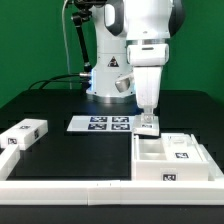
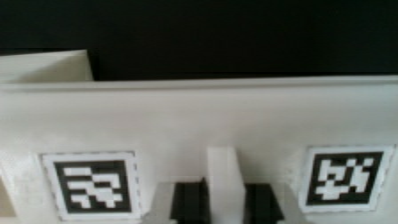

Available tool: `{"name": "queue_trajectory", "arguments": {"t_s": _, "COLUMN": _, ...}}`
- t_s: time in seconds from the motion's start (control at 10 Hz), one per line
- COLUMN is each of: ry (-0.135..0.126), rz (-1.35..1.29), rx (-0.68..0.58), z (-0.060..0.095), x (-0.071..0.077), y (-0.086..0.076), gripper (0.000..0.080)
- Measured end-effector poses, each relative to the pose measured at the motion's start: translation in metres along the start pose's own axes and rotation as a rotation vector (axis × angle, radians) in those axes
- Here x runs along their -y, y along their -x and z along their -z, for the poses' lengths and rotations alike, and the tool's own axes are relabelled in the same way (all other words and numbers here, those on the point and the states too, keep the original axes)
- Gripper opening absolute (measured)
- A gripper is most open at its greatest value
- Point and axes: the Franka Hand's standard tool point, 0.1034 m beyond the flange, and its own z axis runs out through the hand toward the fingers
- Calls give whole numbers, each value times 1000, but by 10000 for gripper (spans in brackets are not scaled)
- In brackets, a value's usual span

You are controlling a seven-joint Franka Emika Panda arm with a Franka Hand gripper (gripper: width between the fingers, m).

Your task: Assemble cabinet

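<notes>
The cabinet shell point(image 1: 172, 160), a large open white box with tags, lies at the exterior view's right. My gripper point(image 1: 148, 120) points straight down at the shell's back left corner, onto a white tagged cabinet panel point(image 1: 150, 129). In the wrist view my gripper point(image 2: 224, 198) has its dark fingers point(image 2: 187, 203) pressed on either side of a narrow white ridge of this panel point(image 2: 196, 120). One tag point(image 2: 95, 185) shows on one side of the ridge and one tag point(image 2: 347, 178) on the other. A smaller white tagged block point(image 1: 25, 133) lies at the exterior view's left.
The marker board point(image 1: 103, 123) lies flat in front of the robot base point(image 1: 108, 85). A long white border rail point(image 1: 60, 186) runs along the table's front edge. Cables hang behind the arm at the back left.
</notes>
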Motion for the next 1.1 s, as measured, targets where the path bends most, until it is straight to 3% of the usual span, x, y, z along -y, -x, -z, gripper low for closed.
{"name": "queue_trajectory", "arguments": {"t_s": 1.1, "ry": -8, "rz": -2, "rx": -11, "z": -9, "x": 0, "y": -3, "gripper": 70}}
